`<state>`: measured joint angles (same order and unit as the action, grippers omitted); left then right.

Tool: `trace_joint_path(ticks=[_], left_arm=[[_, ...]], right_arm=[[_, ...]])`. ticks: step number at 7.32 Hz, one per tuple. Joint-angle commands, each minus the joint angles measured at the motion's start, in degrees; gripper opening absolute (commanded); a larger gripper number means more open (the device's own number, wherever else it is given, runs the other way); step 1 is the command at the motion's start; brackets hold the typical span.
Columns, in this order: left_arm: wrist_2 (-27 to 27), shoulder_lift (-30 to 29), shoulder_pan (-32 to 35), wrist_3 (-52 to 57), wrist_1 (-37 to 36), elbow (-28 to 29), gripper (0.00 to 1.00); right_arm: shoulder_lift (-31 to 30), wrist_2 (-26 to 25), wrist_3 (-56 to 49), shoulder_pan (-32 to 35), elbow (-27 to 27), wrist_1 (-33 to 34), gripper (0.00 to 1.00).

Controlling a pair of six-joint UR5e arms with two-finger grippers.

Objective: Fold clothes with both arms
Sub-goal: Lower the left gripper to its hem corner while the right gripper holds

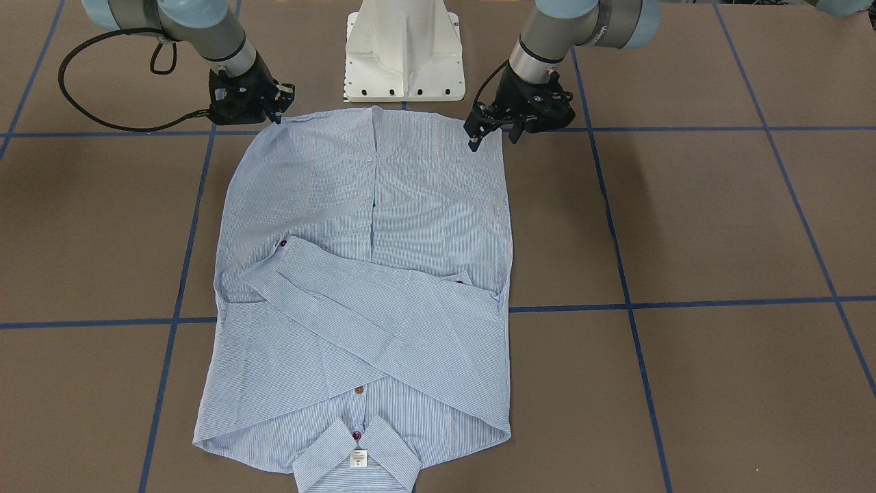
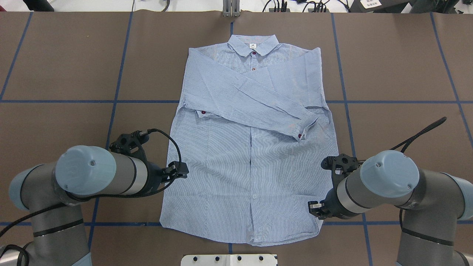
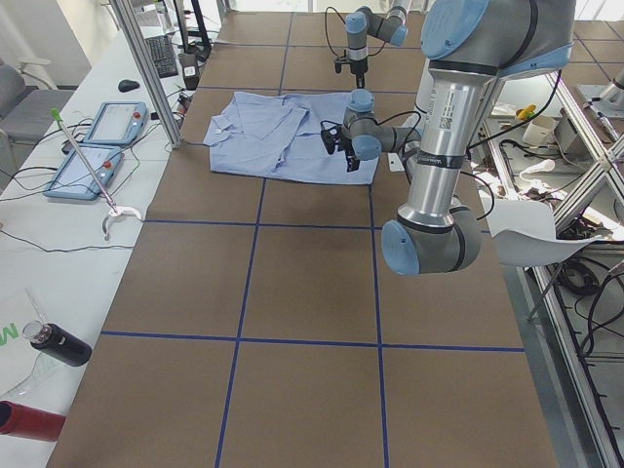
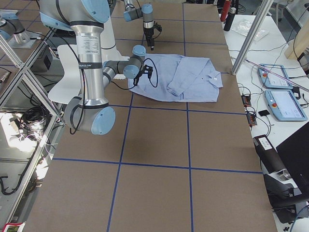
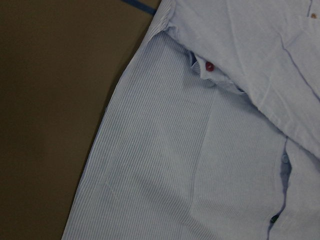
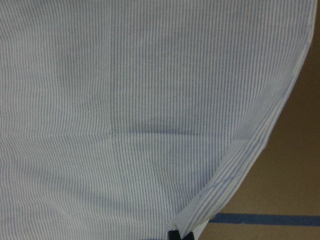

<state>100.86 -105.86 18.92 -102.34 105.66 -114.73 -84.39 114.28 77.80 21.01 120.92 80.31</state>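
Light-blue with fine white stripes: item one, a long-sleeved button-up shirt [image 2: 251,177], laid flat and front-up on the brown table [image 2: 74,66], which is ruled into squares by blue tape lines [image 2: 55,101].

Position: collar [image 2: 253,41] on the side far from me, hem [image 2: 240,240] nearest my white pedestal [image 1: 404,55]. The shirt lies between my two arms.

Collar: spread open, with a small white label [image 1: 358,457] inside the neck.

Front: closed down the middle strip. There are dark red buttons [image 2: 254,53] near the neck and a pale one lower down.

Sleeves: both folded in over the chest and crossed. The top sleeve [image 2: 251,99] runs from the shoulder on my left slantwise to my right, and its cuff [image 2: 305,127] shows a dark red button. The under sleeve [image 2: 288,77] comes from the other shoulder. Its cuff end [image 2: 202,112] peeks out on my left, also with a red button.

Cloth: mostly smooth, with a few soft creases in the lower half. The side edges bow slightly outwards.

Left claw [image 1: 493,137]: by the side edge on my left, close to the hem, fingers standing apart. One tip is over the cloth's edge, and I cannot tell whether it touches.

Right claw [image 1: 279,104]: at the hem corner on my right. My wrist camera shows two black fingertips [image 6: 180,235] right against the turned-up side edge — whether the fingers are closed on the cloth I cannot tell.
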Motion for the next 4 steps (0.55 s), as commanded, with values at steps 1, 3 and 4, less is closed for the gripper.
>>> trace_joint_path(ticks=[1,3,4], left_arm=[[-1.45,0.65,-5.27,-2.16,-3.61,0.39,0.90],[-1.54,0.65,-6.70,-2.87,-4.40,1.18,0.79],[-1.63,0.74,-6.70,-2.87,-5.54,1.27,0.75]], right_arm=[[0.98,-0.11,0.07,2.01,0.45,0.02,0.00],[1.07,-0.11,0.07,2.46,0.81,0.02,0.00],[1.07,0.15,0.07,2.98,1.07,0.02,0.00]])
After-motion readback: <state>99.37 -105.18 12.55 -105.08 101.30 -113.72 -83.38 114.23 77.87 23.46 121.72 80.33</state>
